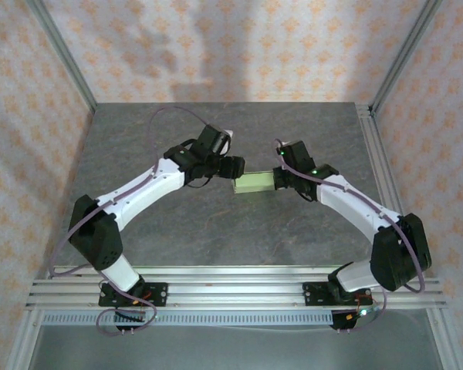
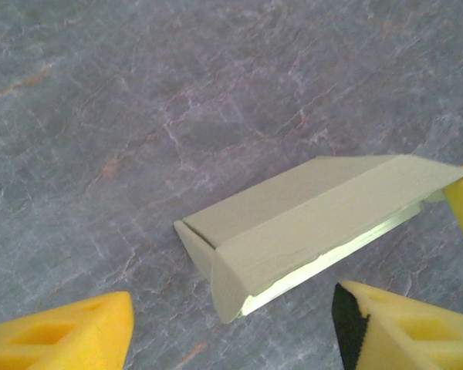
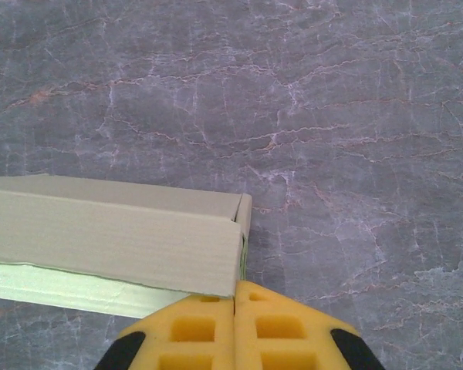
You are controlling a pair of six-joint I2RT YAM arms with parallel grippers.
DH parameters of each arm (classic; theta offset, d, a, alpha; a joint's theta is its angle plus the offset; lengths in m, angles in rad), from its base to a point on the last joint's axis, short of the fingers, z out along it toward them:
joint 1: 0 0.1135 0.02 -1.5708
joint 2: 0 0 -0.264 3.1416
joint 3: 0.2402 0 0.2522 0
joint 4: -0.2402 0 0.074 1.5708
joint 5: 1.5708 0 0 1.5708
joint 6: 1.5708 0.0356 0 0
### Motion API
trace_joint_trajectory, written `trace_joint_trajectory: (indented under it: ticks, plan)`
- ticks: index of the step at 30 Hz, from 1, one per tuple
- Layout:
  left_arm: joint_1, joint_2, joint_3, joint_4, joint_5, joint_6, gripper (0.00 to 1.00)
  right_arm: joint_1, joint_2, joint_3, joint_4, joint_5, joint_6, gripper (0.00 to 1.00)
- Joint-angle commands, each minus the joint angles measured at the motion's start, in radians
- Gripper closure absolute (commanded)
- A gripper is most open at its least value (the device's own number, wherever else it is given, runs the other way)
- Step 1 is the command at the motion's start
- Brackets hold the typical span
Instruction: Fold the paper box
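Grey table (image 1: 216, 231): paper box (image 1: 253, 183) pinched in right tool (image 3: 235, 304).

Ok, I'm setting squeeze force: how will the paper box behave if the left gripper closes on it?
The paper box looks like thin card, its folded wall gaping, so a firm squeeze would probably crease it. It seems light and flat-sided: unlikely to roll. Pinched at one end only by the right gripper, it may pivot if pushed.
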Motion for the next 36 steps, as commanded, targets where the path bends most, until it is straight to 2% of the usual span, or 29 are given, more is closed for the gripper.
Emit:
trace_joint_trajectory:
  ticks: [1, 7, 16, 22, 33, 36]
  plan:
    - [0.002, 0.023, 0.035, -0.091, 0.01, -0.004, 0.35, 0.006, 0.034, 0.044, -0.057, 0.044, -0.012, 0.97]
    - [0.001, 0.095, 0.093, -0.135, 0.017, -0.022, 0.51, 0.003, 0.06, 0.069, -0.065, 0.037, -0.002, 0.96]
    - [0.002, 0.166, 0.178, -0.19, -0.079, 0.009, 0.51, -0.004, 0.073, 0.091, -0.079, 0.033, 0.001, 0.97]
    - [0.003, 0.227, 0.245, -0.248, -0.061, 0.062, 0.59, -0.008, 0.07, 0.112, -0.097, 0.026, 0.004, 0.96]
    - [0.012, 0.266, 0.273, -0.305, -0.052, 0.079, 0.56, -0.018, 0.073, 0.122, -0.104, 0.03, 0.012, 0.96]
    - [0.013, 0.242, 0.255, -0.29, -0.038, 0.088, 0.4, -0.022, 0.07, 0.125, -0.109, 0.033, 0.016, 0.96]
